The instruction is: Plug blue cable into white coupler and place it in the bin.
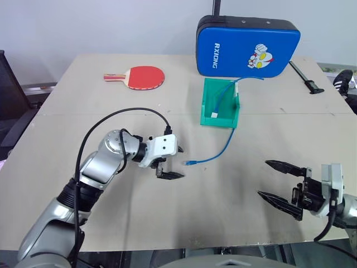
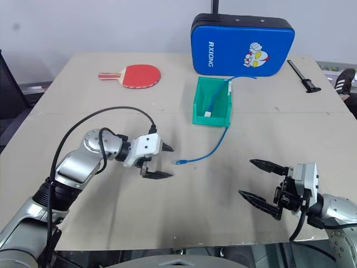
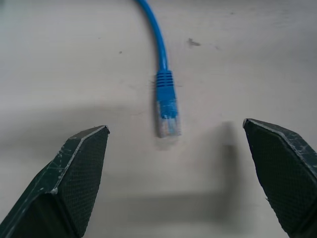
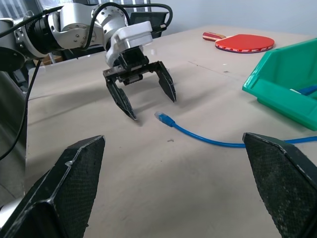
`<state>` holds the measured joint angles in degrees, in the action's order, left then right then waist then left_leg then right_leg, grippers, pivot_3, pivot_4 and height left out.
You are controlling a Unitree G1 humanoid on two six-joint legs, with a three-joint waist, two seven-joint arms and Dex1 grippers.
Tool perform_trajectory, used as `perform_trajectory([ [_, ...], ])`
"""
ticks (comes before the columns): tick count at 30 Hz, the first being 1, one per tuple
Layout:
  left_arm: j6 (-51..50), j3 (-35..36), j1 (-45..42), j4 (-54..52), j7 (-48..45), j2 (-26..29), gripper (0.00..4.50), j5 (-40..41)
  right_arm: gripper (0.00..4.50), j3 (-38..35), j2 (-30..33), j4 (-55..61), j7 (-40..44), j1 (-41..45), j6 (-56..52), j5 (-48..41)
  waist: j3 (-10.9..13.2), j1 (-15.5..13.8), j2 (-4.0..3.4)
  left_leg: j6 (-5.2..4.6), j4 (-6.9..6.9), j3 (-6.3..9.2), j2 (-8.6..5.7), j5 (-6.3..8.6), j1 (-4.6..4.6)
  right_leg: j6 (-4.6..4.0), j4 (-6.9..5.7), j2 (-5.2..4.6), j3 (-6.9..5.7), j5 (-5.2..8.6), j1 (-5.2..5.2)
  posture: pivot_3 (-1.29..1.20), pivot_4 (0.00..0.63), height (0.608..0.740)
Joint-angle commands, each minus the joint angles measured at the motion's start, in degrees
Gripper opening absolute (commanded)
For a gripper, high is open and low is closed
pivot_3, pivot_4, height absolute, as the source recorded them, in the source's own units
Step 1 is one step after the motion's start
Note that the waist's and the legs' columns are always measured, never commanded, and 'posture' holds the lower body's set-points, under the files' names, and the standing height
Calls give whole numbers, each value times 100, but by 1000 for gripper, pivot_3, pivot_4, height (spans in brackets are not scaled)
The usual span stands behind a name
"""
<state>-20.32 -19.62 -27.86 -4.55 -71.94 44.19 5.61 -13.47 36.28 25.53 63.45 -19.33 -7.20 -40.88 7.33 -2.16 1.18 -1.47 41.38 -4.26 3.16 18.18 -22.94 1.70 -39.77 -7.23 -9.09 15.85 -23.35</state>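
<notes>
The left gripper (image 1: 174,162) hangs low over the counter (image 1: 111,212) with its fingers spread wide and nothing between them. Just beyond its fingertips lies the plug (image 3: 167,110) of the cable (image 1: 220,153), flat on the counter, pointing toward the gripper and centred on the gap between the two fingers without touching either. In the left wrist view the plug sits between and slightly ahead of the two black fingers (image 3: 74,178).

From the plug, the cable runs away from the left gripper in a loose curve, and passes out of sight at the near right corner of the bin (image 1: 207,103); a separate stretch runs from inside it out over its far wall. The bin stands well beyond the left gripper, on the side of the right arm. A small white block, seemingly the coupler (image 1: 214,115), lies in the bin's near end.

The right gripper (image 1: 281,184) is also wide open and empty, held above the counter near its front edge, well apart from the plug and the bin.

A red paddle (image 1: 142,77) lies far beyond the left gripper, and a blue padded case (image 1: 245,47) stands behind the bin.
</notes>
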Motion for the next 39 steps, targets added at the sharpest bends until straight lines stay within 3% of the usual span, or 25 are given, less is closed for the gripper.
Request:
perform_trajectory([
  [1,-16,-62,-28,-315,43,-22,4243,-102,4484,-167,-19,177,11,-31,123,-37,0,1,0,0,0,0,0,0,0,0,0,0,1,0,0,0,150,663],
  [4,-69,-115,-12,-365,112,-58,3475,-128,4500,-175,-11,143,23,-21,130,-35,0,1,0,0,0,-1,0,0,0,0,0,0,2,0,0,0,150,663],
  [5,-86,-126,-11,-375,131,-73,2839,-143,4500,-178,-10,129,24,-17,135,-33,0,1,0,0,0,-1,0,0,0,0,0,0,2,0,0,0,150,663],
  [9,-168,-134,-26,-384,187,-130,976,-183,4500,-174,-14,105,21,-10,152,-23,0,1,0,0,1,-1,0,0,0,0,-1,0,2,0,0,0,150,663],
  [10,-199,-136,-29,-387,192,-135,262,-194,4500,-172,-13,101,22,-8,154,-19,-1,-4,2,0,1,-1,0,0,0,0,-1,0,2,0,0,0,150,663],
  [11,-212,-139,-28,-393,195,-131,50,-202,4500,-173,-13,95,21,-2,155,-21,-2,-6,3,0,1,1,0,0,0,0,-1,0,1,0,0,0,150,663],
  [20,-122,-113,92,-514,29,12,50,-183,4500,-169,-6,76,28,-21,176,-14,0,-2,3,0,1,-1,0,0,4,0,-1,0,6,0,1,0,150,663],
  [28,-232,175,57,-609,400,-193,50,-45,4500,-140,-38,52,19,-38,208,20,0,-4,3,0,2,-1,0,0,4,0,-2,0,6,0,1,0,150,663],
  [31,-448,329,65,-812,541,-192,664,52,4500,-158,-49,68,8,-65,217,24,1,-1,4,0,2,-1,0,0,3,1,-2,0,6,-1,1,0,150,663],
  [35,-1199,506,289,-1490,661,-143,2509,407,4500,-182,-68,93,14,-159,239,33,1,1,4,0,2,-1,1,0,3,1,-1,0,7,-1,1,0,150,663],
  [39,-1468,344,563,-1877,754,80,2509,305,4500,-189,-43,115,36,-189,217,8,1,2,3,0,2,-4,2,0,5,1,-1,0,14,-1,1,0,150,663],
])
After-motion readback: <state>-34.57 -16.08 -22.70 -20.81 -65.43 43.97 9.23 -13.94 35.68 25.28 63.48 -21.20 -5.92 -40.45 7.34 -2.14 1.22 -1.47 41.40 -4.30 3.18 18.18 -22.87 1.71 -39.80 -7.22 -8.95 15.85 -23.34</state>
